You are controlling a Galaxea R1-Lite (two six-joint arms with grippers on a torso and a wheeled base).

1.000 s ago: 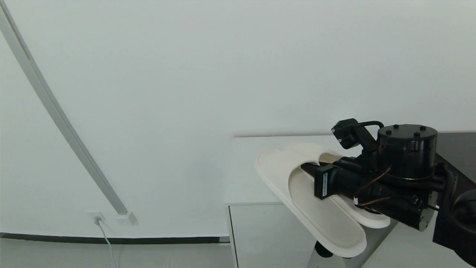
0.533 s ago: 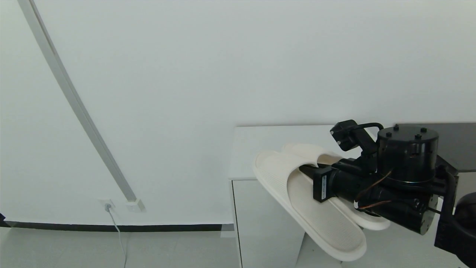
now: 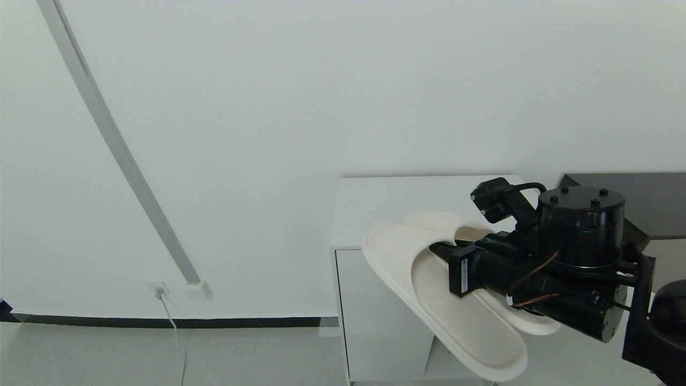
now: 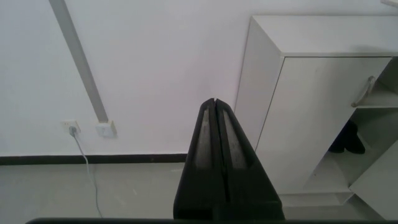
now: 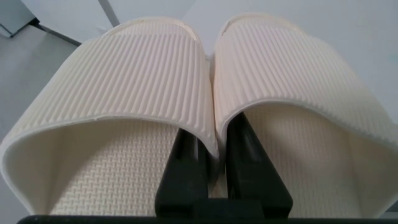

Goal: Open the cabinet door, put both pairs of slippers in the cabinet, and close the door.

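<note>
The view has shifted; right gripper (image 5: 214, 158) pinches adjoining straps of both slippers (image 5: 124, 81).

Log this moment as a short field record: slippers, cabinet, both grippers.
cabinet: white rectangular cabinet, shelves exposed on one side
slippers: pair of cream ribbed slippers, held in air, tilted, in front of the cabinet
right gripper: jaws shut on the slippers' adjoining straps, one jaw inside each
left gripper: jaws shut, empty
</note>
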